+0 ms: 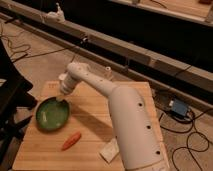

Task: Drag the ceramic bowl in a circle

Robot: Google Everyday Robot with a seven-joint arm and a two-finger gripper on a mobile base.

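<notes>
The ceramic bowl point(52, 114) is a wide, shallow, glossy green bowl with a darker rim. It sits on the left part of the wooden table point(90, 107). The white arm reaches from the lower right across the table. The gripper point(62, 97) hangs down at the bowl's far right rim and touches it. A small white cup point(62, 78) stands just behind the gripper, mostly hidden by the wrist.
An orange carrot point(71, 141) lies on the table in front of the bowl. A white folded cloth or packet point(110, 151) lies near the front edge beside the arm. A dark chair point(10, 100) stands to the left. Cables and a blue box point(178, 107) lie on the floor.
</notes>
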